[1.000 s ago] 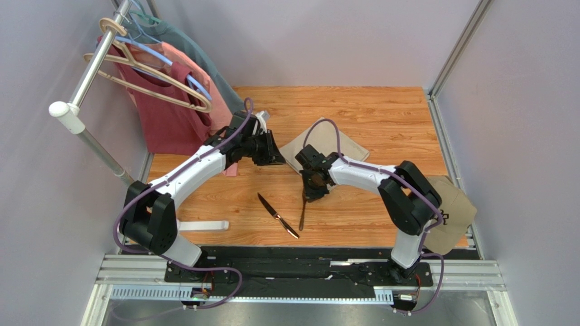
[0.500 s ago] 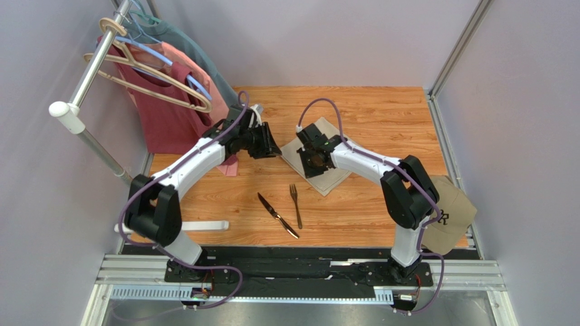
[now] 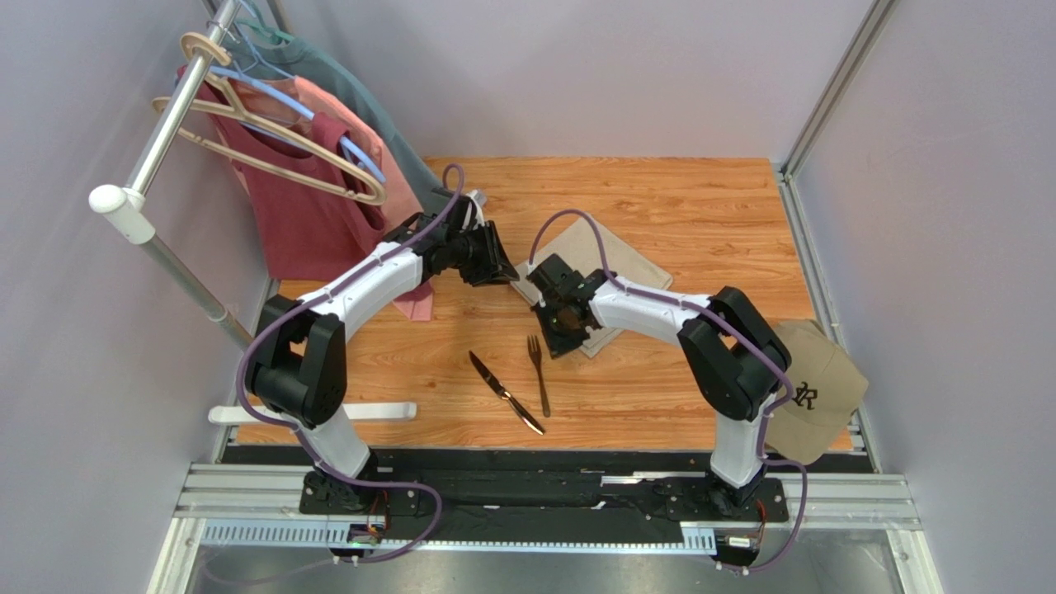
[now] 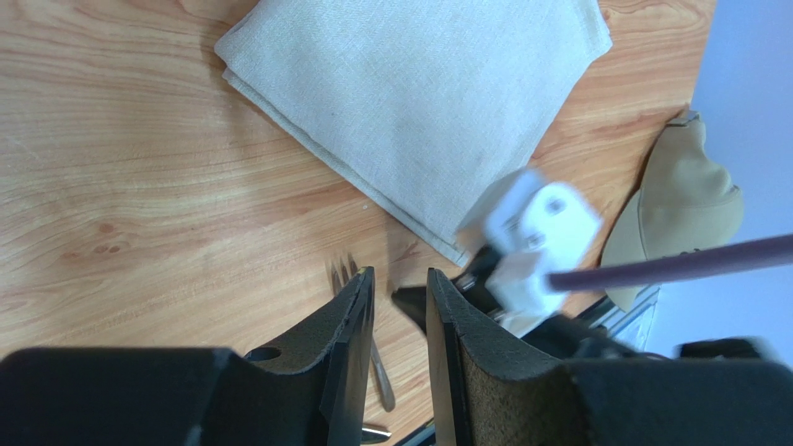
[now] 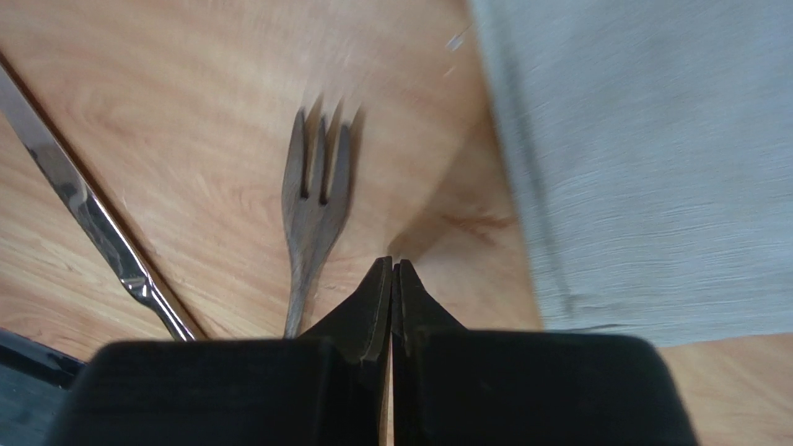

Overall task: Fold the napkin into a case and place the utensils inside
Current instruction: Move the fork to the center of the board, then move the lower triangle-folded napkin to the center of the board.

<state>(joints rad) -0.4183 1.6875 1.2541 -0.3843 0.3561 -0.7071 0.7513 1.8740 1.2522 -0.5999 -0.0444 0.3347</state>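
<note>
The beige napkin (image 3: 610,275) lies folded flat at the table's middle; it also shows in the left wrist view (image 4: 419,102) and the right wrist view (image 5: 651,158). The dark fork (image 3: 538,371) and knife (image 3: 505,392) lie side by side in front of it, bare on the wood. My right gripper (image 3: 557,337) is shut and empty, low at the napkin's near corner, just right of the fork's tines (image 5: 316,204). My left gripper (image 3: 506,269) hovers at the napkin's left corner. Its jaws stand a narrow gap apart with nothing between them (image 4: 400,288).
Red and pink shirts (image 3: 316,186) hang on a rack at the far left. A tan cap (image 3: 818,390) sits at the table's right edge. A white strip (image 3: 360,411) lies at the near left.
My right gripper left the fork's head, swung up over the napkin and came back down to its near corner. The fork now lies uncovered with its tines swung to the left. My left gripper drew back slightly.
</note>
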